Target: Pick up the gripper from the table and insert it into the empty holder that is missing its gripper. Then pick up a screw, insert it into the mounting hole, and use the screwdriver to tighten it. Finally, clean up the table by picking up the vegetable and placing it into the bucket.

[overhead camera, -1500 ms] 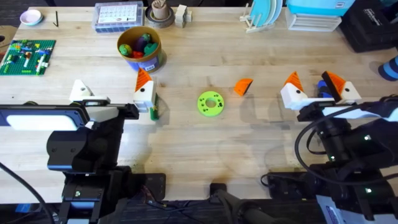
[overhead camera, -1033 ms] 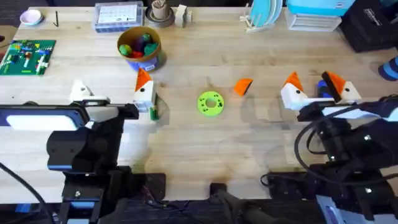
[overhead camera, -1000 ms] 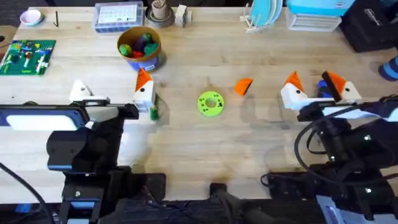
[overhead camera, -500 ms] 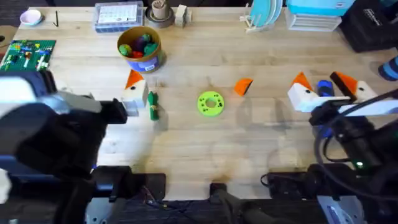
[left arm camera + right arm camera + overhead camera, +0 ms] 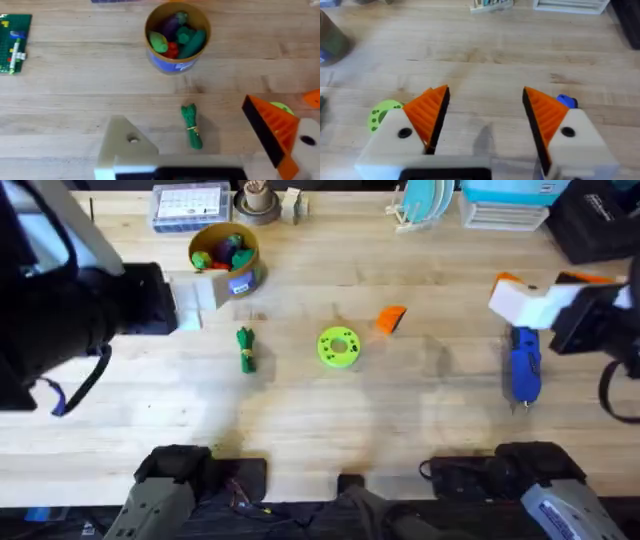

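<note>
One small ribbed orange gripper (image 5: 391,319) lies mid-frame on the worktop (image 5: 320,410); one blue screwdriver (image 5: 524,366) at right. Both arms' fingers are spread, grasping nothing.

Orange gripper (image 5: 391,319) mid-worktop (image 5: 400,410), beside green disc (image 5: 338,347). Vegetable (image 5: 246,349) left of disc. Bucket (image 5: 227,256) near far edge. Screwdriver (image 5: 525,366) toward right edge.

The gripper (image 5: 391,319) is showing plain orange against the pale, wood-grained tabletop (image 5: 400,410); the screwdriver (image 5: 525,366) is showing bright blue, and the disc (image 5: 338,347) bright green with small holes. The vegetable (image 5: 191,126) is showing dark green; the bucket (image 5: 176,37) is showing a yellow rim over a blue wall, with purple, green and red toys inside. The right tool (image 5: 486,122) is showing white fingers with orange ribbed pads (image 5: 427,114) edged in black.
</note>
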You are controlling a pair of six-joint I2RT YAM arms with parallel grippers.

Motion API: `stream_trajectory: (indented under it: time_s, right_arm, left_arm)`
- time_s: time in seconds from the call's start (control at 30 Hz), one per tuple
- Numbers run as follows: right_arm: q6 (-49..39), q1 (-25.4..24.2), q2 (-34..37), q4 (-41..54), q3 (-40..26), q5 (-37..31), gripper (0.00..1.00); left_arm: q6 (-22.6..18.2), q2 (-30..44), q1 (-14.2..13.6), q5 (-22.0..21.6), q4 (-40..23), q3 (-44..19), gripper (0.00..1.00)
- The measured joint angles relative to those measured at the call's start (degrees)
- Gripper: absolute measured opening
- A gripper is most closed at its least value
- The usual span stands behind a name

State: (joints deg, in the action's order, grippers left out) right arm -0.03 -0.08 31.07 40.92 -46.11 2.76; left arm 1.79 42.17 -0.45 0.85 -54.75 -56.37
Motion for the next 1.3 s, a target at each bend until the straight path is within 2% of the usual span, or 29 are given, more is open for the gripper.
stream_trajectory:
  time_s: [0.13, 0.33, 0.5, 0.73, 1.03, 1.3]
  right_arm:
    - [0.00, 0.00, 3.84, -2.15, -2.87, 5.01, 0.924]
    - [0.00, 0.00, 4.76, -2.42, -2.93, 12.20, 0.925]
    - [0.00, 0.00, 4.78, -2.36, -2.93, 13.61, 0.924]
    - [0.00, 0.00, 4.76, -2.34, -2.93, 13.64, 0.924]
    - [0.00, 0.00, 4.76, -2.36, -2.93, 13.66, 0.925]
    - [0.00, 0.00, 4.76, -2.67, -2.93, 13.66, 0.924]
  left_arm:
    - [0.80, 3.45, 0.00, 3.37, -1.60, -1.13, 0.993]
    - [6.67, 9.42, 0.00, 9.17, -5.06, -1.03, 0.993]
    - [11.24, 17.14, 0.00, 11.38, -1.66, 1.94, 0.993]
    - [15.00, 25.56, 0.00, 11.38, 5.52, 8.74, 0.994]
    - [15.82, 28.48, 0.00, 10.94, 7.43, 10.01, 0.995]
    - [16.04, 30.17, 0.00, 10.97, 10.07, 16.66, 0.993]
